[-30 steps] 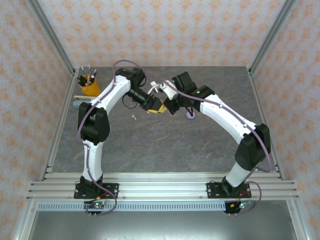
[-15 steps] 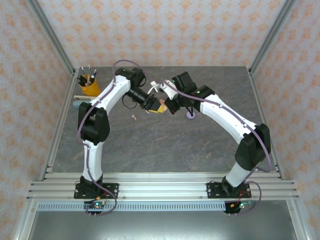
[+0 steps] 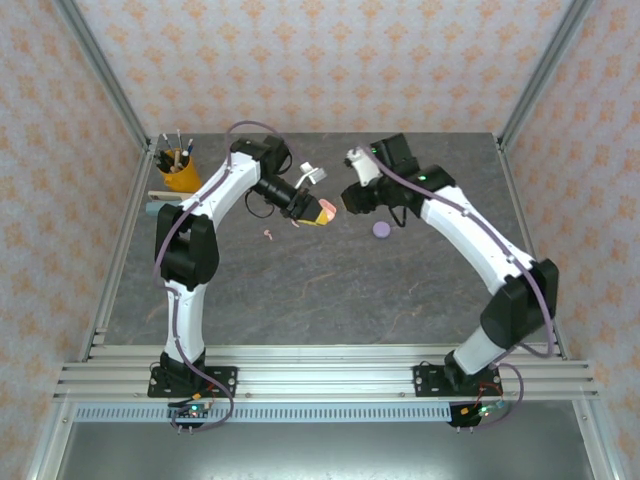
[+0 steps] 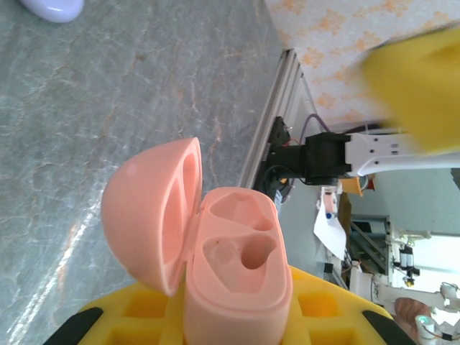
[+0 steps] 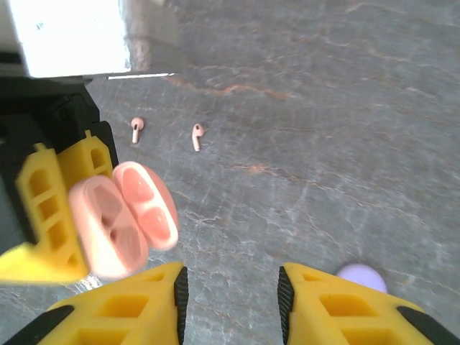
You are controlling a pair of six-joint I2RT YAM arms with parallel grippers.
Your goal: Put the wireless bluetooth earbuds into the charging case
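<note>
There is one pink charging case (image 4: 237, 266), and its lid is open. You can see two holes inside it. The left pincer (image 3: 318, 213) is squeezed tight on the bottom of this case and holds it up off the worktop (image 3: 300, 290).

There are two pink earbuds (image 5: 136, 129). They lie flat on the grey worktop, close together but not touching. The second earbud (image 5: 196, 136) is just beside the first. From above, they sit at about 8 o'clock from the pink case, near it but apart from it.

There is one purple case (image 3: 381, 229). It is closed and lies on the worktop at about 4 o'clock from the pink case.

The right pincer (image 5: 230, 305) is open. Its two yellow fingers (image 5: 115, 313) stand apart, and only bare worktop shows between them. It holds nothing. From above, it hangs at about 2 o'clock from the pink case, close to it.

There is one yellow cup (image 3: 178, 175) full of pens. It stands by the far left corner, at about 10 o'clock on the worktop, next to the left edge.

The near half of the worktop, toward 6 o'clock, is wide grey space. Metal rails run along the left and right edges.
</note>
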